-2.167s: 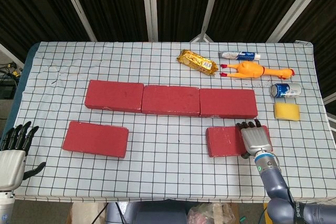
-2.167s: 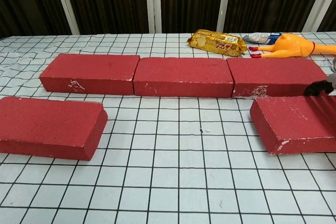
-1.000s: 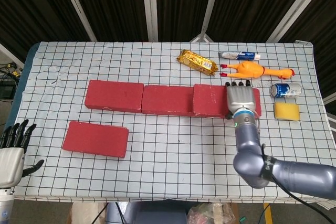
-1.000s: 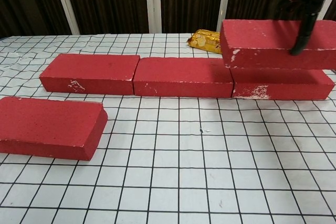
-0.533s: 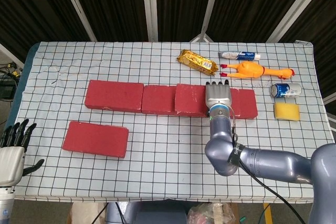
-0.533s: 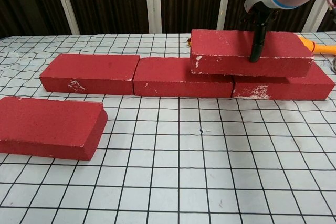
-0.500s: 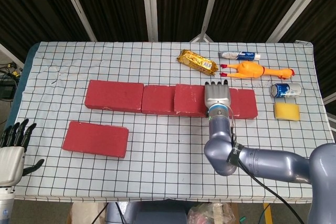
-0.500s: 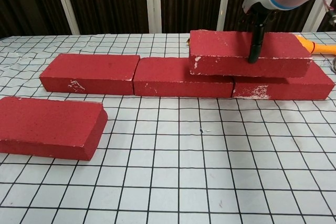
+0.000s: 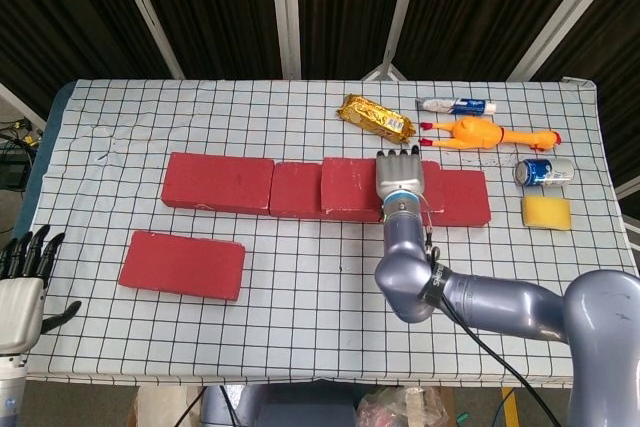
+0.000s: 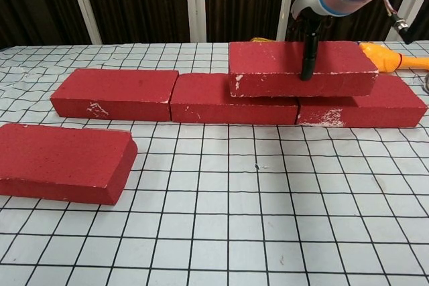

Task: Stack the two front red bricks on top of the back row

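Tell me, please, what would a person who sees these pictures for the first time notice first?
First the right hand, gripping a red brick that is just above the back row of bricks, across the seam between its middle and right bricks. Next, the lone red brick lying flat at the front left of the checkered table. The yellow rubber chicken at the back right also stands out.

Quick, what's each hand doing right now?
Left hand: open, holding nothing.
Right hand: gripping the top brick.
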Robot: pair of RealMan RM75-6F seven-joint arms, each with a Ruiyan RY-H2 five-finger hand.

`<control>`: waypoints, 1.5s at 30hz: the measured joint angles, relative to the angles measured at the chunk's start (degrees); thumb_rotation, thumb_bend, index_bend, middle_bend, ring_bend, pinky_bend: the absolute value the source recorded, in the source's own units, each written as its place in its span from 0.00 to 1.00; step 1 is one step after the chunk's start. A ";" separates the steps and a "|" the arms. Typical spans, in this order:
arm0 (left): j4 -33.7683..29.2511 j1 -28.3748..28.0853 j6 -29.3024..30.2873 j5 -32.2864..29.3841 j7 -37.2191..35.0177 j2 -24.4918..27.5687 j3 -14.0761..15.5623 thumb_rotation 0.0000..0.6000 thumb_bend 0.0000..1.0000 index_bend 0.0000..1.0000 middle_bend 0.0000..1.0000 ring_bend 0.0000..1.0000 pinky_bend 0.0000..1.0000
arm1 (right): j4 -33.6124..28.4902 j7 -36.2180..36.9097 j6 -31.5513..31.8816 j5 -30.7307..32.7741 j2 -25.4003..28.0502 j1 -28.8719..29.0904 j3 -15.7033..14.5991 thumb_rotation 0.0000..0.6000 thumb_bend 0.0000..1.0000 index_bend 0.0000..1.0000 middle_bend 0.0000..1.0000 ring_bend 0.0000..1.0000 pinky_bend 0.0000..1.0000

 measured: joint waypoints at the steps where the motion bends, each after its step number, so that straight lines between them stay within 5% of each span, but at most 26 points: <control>1: 0.00 0.05 0.15 -0.16 0.25 -0.08 -0.09 1.00 0.00 0.11 0.00 0.00 0.03 | 0.82 -0.31 -0.56 0.09 -0.25 0.02 0.06 1.00 0.19 0.30 0.22 0.15 0.00; 13: 0.33 -0.10 0.09 -1.93 2.43 -1.10 -0.82 1.00 0.00 0.11 0.00 0.00 0.03 | 6.24 -3.05 -4.35 1.27 -1.19 -0.51 0.68 1.00 0.19 0.30 0.21 0.15 0.00; 45: 0.53 -0.68 -0.63 -2.40 3.39 -1.80 -0.56 1.00 0.00 0.11 0.00 0.00 0.03 | 7.86 -4.40 -4.03 1.03 -3.07 -2.14 1.26 1.00 0.19 0.30 0.22 0.13 0.00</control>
